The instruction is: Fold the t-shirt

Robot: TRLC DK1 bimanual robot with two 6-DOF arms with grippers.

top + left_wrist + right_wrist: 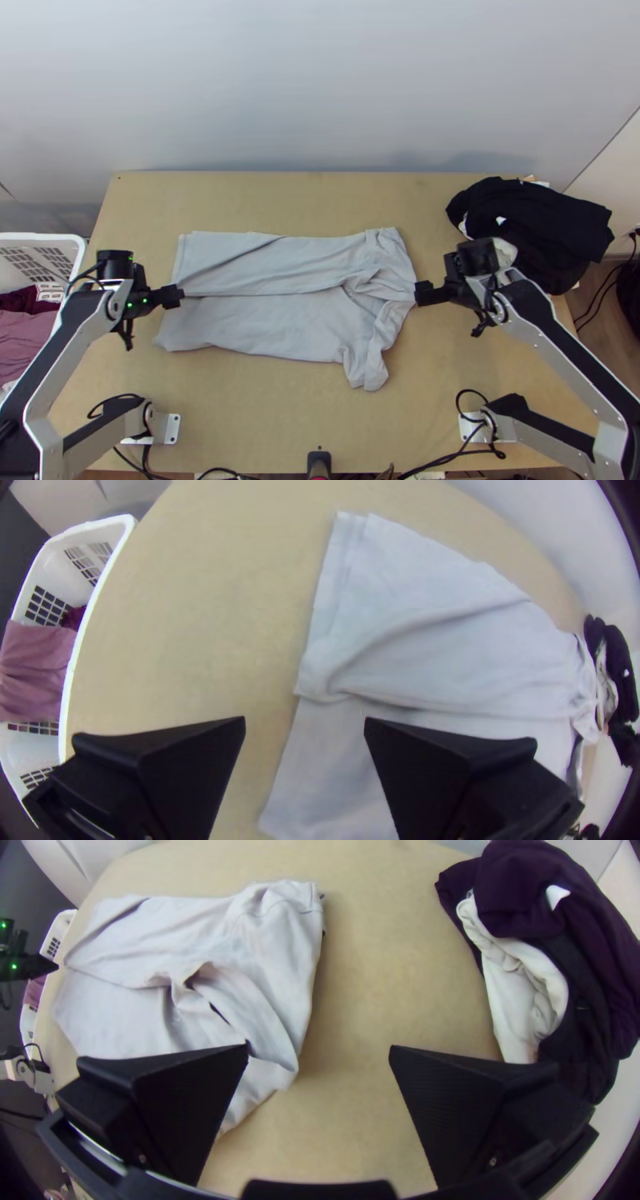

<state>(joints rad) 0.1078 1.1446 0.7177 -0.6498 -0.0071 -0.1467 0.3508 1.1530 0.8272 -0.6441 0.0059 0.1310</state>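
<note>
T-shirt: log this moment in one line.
left gripper: open, empty | right gripper: open, empty | t-shirt: one side folded over, rumpled near right gripper

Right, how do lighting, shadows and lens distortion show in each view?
Top view: soft light, faint shadow on the wall behind the dark clothes; left wrist view: bowed table edge, dark corners; right wrist view: dark corners, shading in folds of the t-shirt.

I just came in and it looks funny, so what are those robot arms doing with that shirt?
They look partway through folding the grey t-shirt. Its far side is folded over toward the middle, and one end is still rumpled. Right now nobody is holding it: the left gripper is open at one end, and the right gripper is open by the rumpled end.
</note>
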